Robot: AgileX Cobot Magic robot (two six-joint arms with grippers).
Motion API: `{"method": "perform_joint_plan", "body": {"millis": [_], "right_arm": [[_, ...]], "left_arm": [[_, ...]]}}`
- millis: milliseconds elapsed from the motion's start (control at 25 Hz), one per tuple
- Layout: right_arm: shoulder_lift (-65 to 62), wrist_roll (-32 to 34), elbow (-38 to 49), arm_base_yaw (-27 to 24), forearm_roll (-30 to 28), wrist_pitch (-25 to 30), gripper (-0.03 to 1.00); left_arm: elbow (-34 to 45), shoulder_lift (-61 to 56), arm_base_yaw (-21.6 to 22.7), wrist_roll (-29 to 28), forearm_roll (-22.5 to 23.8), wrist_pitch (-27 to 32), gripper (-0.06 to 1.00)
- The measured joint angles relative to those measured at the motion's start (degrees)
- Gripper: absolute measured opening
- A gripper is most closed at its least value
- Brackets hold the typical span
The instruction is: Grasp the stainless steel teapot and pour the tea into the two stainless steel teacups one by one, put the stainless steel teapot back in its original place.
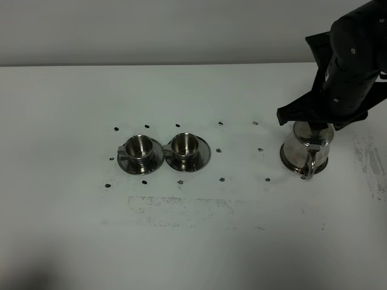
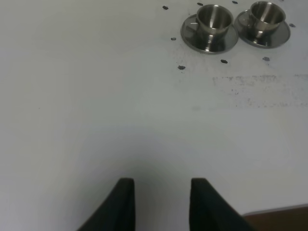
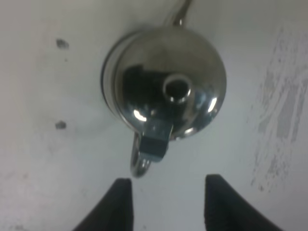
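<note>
The stainless steel teapot (image 1: 304, 151) stands upright at the right of the table, lid on, its loop handle (image 3: 140, 161) pointing toward the front edge. A thin steel rim (image 3: 104, 82) shows under its base. My right arm (image 1: 351, 60) hangs over it. My right gripper (image 3: 166, 195) is open just short of the handle, touching nothing. The two stainless steel teacups (image 1: 138, 147) (image 1: 184, 145) sit side by side on saucers left of centre, also seen as teacups (image 2: 213, 18) (image 2: 266, 13). The tea is hidden. My left gripper (image 2: 161, 197) is open over bare table.
Small dark dots (image 1: 221, 179) mark the white tabletop around the cups and teapot. A scuffed grey patch (image 1: 181, 205) lies in front of the cups and another (image 1: 372, 163) lies right of the teapot. The table's front edge (image 2: 279, 211) shows near the left gripper.
</note>
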Motion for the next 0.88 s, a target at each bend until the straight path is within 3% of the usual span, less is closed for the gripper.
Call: {"method": "perform_joint_plan", "body": {"millis": [360,680,880], "right_arm": [[0.0,5.8,1.4,6.1,-4.0,-3.9,0.47],[0.0,8.8,1.4,7.5,-4.9,3.7,0.48],[0.0,8.9,3.9,10.8,-4.2,1.6,0.48]], "left_arm": [[0.0,0.0,0.0,0.0,0.0,0.0,0.29],[0.0,0.0,0.0,0.0,3.8,0.0,0.29],[0.0,0.0,0.0,0.0,4.4,0.0,0.29]]}}
